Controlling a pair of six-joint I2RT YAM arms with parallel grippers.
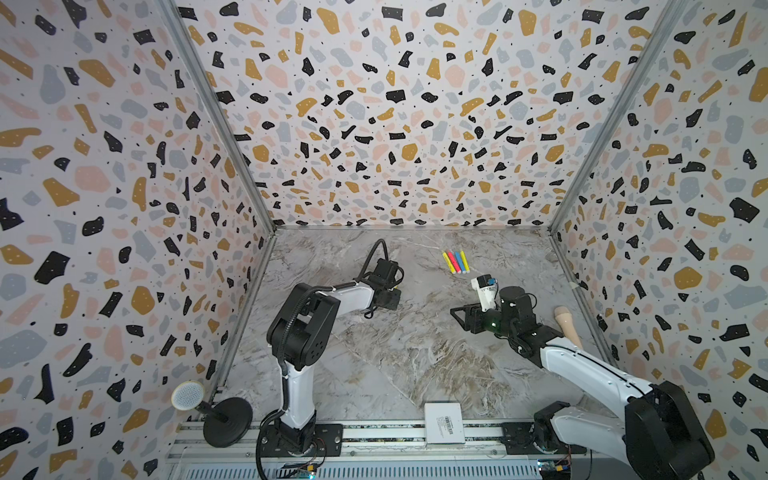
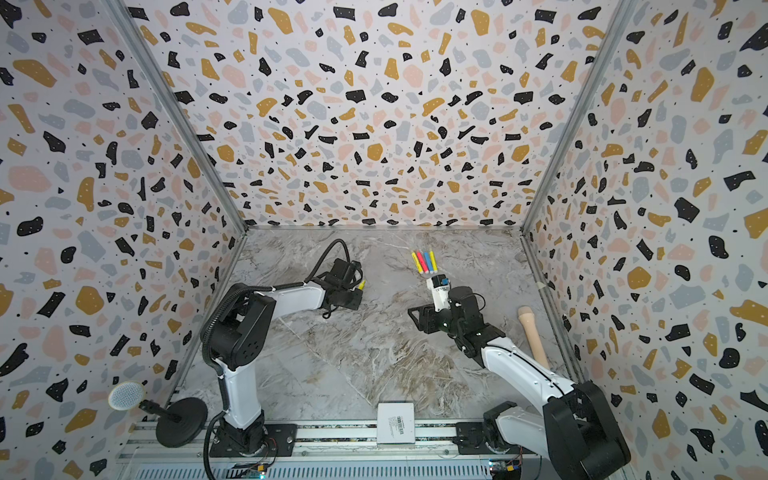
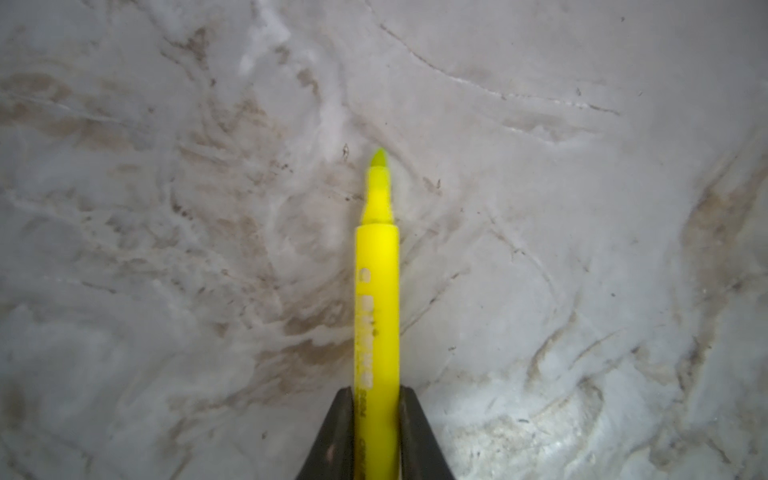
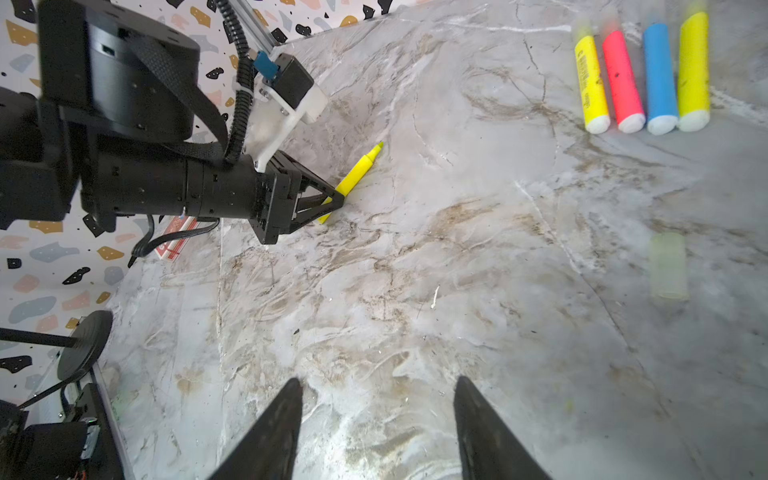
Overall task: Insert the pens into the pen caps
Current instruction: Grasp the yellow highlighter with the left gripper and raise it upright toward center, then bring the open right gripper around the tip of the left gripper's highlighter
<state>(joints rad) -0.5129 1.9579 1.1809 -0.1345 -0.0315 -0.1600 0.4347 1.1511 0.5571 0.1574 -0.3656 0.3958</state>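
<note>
Nearest, the right claw (image 4: 377, 382) hangs over the marbled tabletop (image 1: 374, 353) with its jaws parted and nothing between them. Ahead of it, in the right wrist view, a pale translucent yellow-green pen cap (image 4: 668, 266) lies loose on the tabletop, apart from everything else. I cannot make it out in the top views.

Farther across, the left claw (image 3: 376, 392) is clamped on the barrel of a yellow highlighter pen (image 3: 377, 299). Its bare felt tip points away from the claw. Whether the pen rests on the tabletop or sits just above it, I cannot tell.

At the far side, four more pens (image 1: 456, 262) lie side by side, touching: yellow, pink-red, blue, yellow. Their far ends are blurred but look capped.

On that reading, four of five are finished and the last pairing is under way. The pen is in hand, its cap is not yet picked up, and the two have yet to be lined up and pushed together.
</note>
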